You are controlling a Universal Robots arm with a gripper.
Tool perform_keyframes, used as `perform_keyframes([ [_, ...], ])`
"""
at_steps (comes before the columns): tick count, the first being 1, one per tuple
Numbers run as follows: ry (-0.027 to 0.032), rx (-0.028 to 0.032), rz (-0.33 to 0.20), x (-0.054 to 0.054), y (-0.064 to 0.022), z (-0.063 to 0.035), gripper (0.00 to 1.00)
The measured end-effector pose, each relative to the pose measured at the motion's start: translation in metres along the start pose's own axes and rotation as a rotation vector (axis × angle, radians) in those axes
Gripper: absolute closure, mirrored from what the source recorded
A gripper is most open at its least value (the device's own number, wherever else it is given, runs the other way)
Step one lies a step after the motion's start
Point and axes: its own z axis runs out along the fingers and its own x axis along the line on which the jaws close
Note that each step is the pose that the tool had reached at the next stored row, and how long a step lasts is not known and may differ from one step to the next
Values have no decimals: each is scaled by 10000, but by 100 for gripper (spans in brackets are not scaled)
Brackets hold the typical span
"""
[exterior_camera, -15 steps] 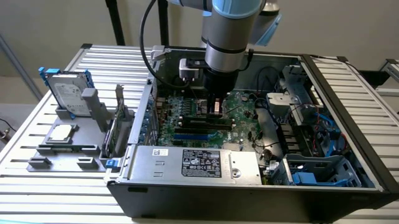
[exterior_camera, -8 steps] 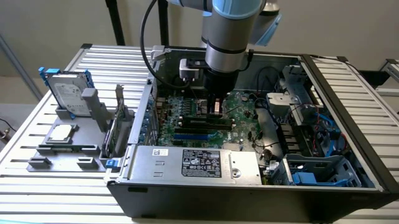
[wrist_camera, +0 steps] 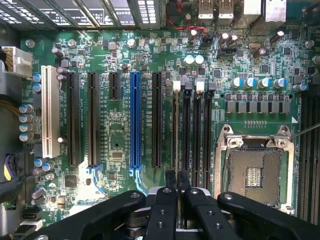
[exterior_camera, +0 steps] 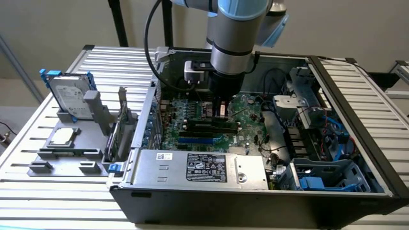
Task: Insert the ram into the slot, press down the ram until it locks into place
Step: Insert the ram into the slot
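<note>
Slatted metal worktop [exterior_camera: 70,201] carries your open computer case [exterior_camera: 255,206], lying on its side with the motherboard [wrist_camera: 115,150] facing up. The ram [wrist_camera: 175,130] appears edge-on as a thin brownish-green line along the slot [wrist_camera: 176,89], the memory socket next to the black expansion socket [wrist_camera: 156,120]. You cannot tell whether it is fully seated.

Your pincer [wrist_camera: 177,181] has its fingers drawn close and is pinching the near end of the ram. Three more black memory sockets [wrist_camera: 197,135] run parallel just beside it, then the bare processor socket [wrist_camera: 255,172]. On the other side sit the blue socket [wrist_camera: 135,120] and a white one [wrist_camera: 49,117].

In the exterior view the power supply [exterior_camera: 198,167] sits near the slots. A grey fixture [exterior_camera: 64,153] at that view's left holds a hard drive [exterior_camera: 69,96].

Your arm [exterior_camera: 233,43] drops straight down into the case with its wrist vertical, and a black cable [exterior_camera: 149,48] loops beside it.
</note>
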Motion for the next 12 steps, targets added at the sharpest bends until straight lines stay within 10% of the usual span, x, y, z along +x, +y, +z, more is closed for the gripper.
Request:
perform_keyframes([
  [12, 0, 0, 3, -6, 0, 15, 87],
])
